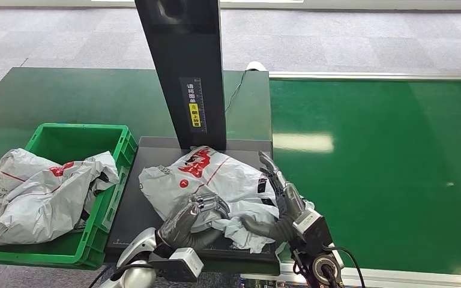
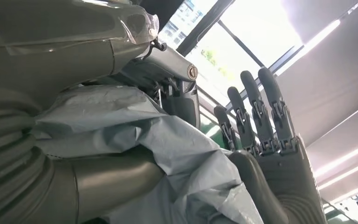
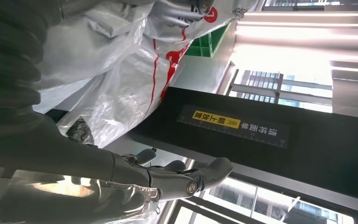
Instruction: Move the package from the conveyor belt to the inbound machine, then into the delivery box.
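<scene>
Green plastic crate, already stuffed with bags, sits left of the left hand. Only the left hand grips the white-and-red plastic mailer package on the dark scanner platform; right hand fingers straight. Open green conveyor belt rightward.

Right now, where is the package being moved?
In the head view the package lies on the dark inbound machine platform, between both hands, right of the green delivery box.
</scene>
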You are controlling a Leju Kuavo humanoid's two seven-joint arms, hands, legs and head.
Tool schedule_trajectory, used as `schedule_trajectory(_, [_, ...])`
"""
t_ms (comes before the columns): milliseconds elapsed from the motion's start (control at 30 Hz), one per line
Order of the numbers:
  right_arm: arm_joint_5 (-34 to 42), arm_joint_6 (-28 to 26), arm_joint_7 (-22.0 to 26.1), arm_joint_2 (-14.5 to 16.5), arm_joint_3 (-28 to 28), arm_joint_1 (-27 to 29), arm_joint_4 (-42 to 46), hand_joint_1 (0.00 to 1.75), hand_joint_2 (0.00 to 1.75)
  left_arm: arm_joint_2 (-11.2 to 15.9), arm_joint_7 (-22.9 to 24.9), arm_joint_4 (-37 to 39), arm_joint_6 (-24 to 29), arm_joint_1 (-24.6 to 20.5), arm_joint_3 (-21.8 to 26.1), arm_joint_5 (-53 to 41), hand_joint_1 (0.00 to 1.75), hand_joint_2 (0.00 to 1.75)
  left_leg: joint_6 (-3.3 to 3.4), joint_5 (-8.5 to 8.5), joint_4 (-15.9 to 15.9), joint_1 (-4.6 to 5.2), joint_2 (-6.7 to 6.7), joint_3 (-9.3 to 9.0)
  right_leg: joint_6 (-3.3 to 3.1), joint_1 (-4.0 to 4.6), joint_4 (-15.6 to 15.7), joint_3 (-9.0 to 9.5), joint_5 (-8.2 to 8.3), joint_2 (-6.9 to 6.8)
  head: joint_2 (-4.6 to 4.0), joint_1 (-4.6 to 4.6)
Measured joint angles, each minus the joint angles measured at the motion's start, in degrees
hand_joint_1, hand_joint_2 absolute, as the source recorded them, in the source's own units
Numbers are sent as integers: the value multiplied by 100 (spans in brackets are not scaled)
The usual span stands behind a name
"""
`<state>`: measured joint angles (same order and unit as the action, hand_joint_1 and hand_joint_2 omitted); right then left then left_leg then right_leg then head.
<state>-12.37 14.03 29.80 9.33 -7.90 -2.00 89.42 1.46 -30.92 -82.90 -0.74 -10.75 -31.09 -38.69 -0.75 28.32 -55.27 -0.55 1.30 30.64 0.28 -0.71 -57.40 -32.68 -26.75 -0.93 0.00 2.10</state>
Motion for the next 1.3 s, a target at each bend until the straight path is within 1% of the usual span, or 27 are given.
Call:
schedule_trajectory(267, [0,5,0,0,29,0,2,0,175,-4,-4,-52,61,22,62,-7,175,175,0,0,0,0,0,1,0,0,0,0,0,0,0,0])
schedule_trajectory(400, [-2,8,2,0,40,0,2,0,175,-38,119,-99,595,89,187,-234,175,175,0,0,0,0,1,1,0,0,0,0,0,0,0,-1])
schedule_trajectory(467, [-2,11,9,0,46,-1,2,0,175,-52,141,-144,773,133,295,-272,175,175,0,0,0,0,-1,1,0,0,0,0,0,0,0,-1])
schedule_trajectory(567, [-1,21,24,0,51,-3,2,0,175,-118,96,-279,1086,240,485,-344,175,175,0,0,0,0,1,2,0,1,0,-1,0,0,0,0])
schedule_trajectory(667, [0,34,30,0,53,-4,1,0,175,-189,52,-467,1590,314,662,-650,175,175,0,0,0,0,-1,3,0,0,0,-1,0,0,0,-1])
schedule_trajectory(733, [1,38,33,1,53,-4,1,0,175,-211,51,-580,1795,346,750,-831,175,175,0,0,0,0,-1,4,0,0,0,-1,0,0,0,0])
schedule_trajectory(1200, [4,39,38,2,55,-5,0,0,175,-261,51,-823,1912,462,918,-939,175,175,0,0,0,0,-1,4,0,0,0,-2,0,0,0,0])
schedule_trajectory(1233, [5,40,38,2,55,-5,0,0,175,-265,52,-825,2000,467,927,-1024,175,175,0,0,0,0,0,4,0,0,0,-2,0,0,0,0])
schedule_trajectory(1300, [9,44,38,2,55,-5,0,0,175,-275,62,-850,2402,482,959,-1356,175,175,0,0,0,0,0,4,0,0,0,-2,0,0,0,0])
